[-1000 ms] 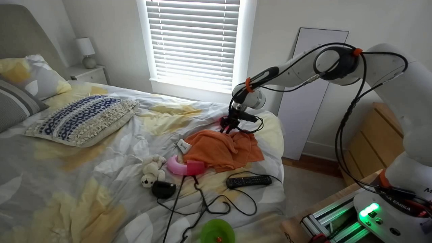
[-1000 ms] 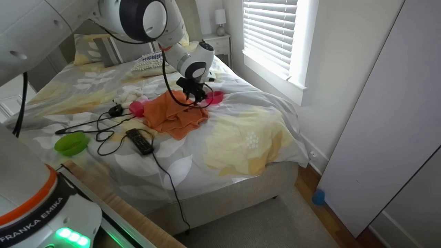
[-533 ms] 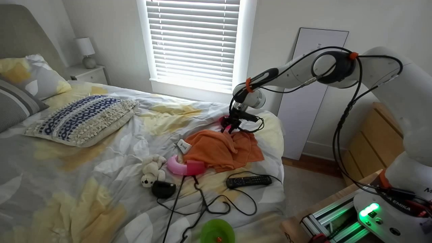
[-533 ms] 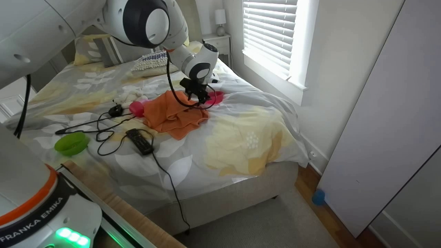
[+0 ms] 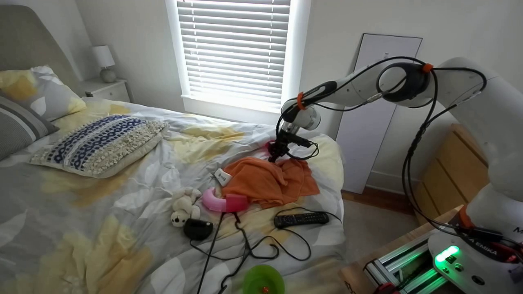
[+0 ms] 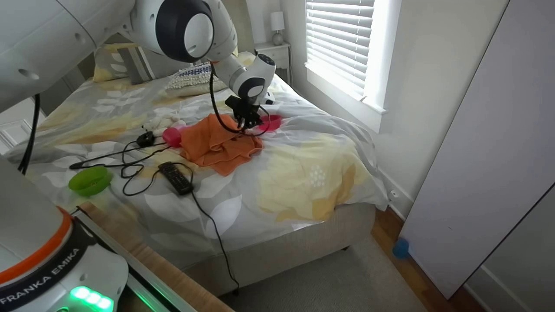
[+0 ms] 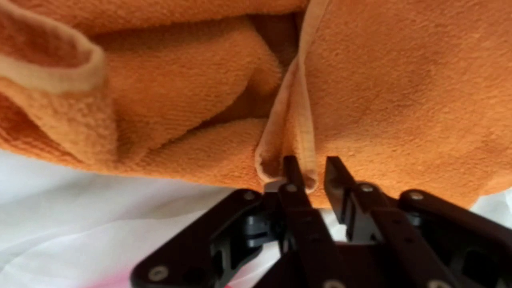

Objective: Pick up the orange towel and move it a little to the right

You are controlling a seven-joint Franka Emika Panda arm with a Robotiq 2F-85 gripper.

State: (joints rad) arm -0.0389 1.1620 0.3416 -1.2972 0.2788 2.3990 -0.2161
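The orange towel (image 5: 261,183) lies crumpled on the bed and also shows in an exterior view (image 6: 212,141). In the wrist view the towel (image 7: 400,88) fills most of the picture, with a folded hem standing up near the fingertips. My gripper (image 7: 312,162) points down at the towel's window-side edge. Its fingers stand a short way apart, with the hem's end by the left finger (image 7: 294,172). I cannot tell whether the fingers touch the cloth. The gripper shows at that edge in both exterior views (image 5: 273,159) (image 6: 243,128).
A pink bowl (image 6: 272,123) sits just behind the gripper. A pink curved object (image 5: 214,201), a white plush toy (image 5: 186,204) and a white item (image 5: 222,177) lie beside the towel. A black remote (image 5: 301,219), cables and a green bowl (image 6: 90,182) are nearer the robot base.
The fingers have come closer together over the last half second. Earlier the arm shifted slightly; now the gripper has moved only a little. The towel has not visibly moved.
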